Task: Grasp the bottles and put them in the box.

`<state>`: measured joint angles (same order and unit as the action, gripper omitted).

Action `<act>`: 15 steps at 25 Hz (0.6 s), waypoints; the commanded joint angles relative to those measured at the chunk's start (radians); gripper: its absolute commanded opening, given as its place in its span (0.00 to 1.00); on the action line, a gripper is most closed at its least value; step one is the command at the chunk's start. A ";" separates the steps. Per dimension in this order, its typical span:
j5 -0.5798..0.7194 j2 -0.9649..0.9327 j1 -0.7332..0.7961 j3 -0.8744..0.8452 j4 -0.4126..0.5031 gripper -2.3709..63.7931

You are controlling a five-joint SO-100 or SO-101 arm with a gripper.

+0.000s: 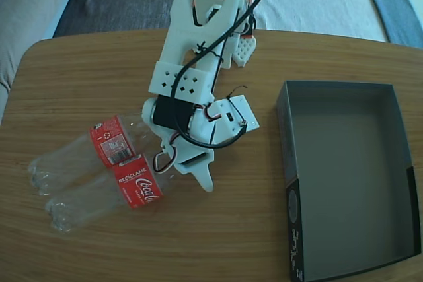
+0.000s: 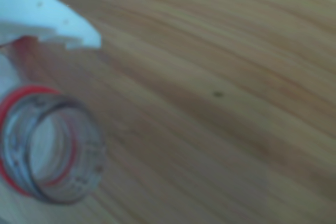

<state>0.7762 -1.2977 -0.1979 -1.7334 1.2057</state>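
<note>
Our gripper [image 1: 188, 166] hangs low over the bottles' [image 1: 106, 173] necks; jaws open, though how wide we cannot tell. In the wrist view one open neck [image 2: 50, 145] sits below the white finger [image 2: 58, 17]. Box [image 1: 350, 183] empty, well apart. We should centre one neck before closing.

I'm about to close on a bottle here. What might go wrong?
1. The two bottles lie touching side by side, so the gripper closing near their necks may nudge or drag the second one.
2. The wrist view shows an open, capless bottle mouth beside one finger; a grip on the narrow neck could slip.
3. The box sits apart; a long bottle may swing.
</note>
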 commanded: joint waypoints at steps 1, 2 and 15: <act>0.026 -0.029 -0.002 0.021 -0.005 0.83; 0.034 -0.029 -0.002 0.021 -0.005 0.83; 0.034 -0.031 -0.048 0.049 -0.005 0.75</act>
<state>0.8069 -1.2977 -0.2332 -1.7227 1.2011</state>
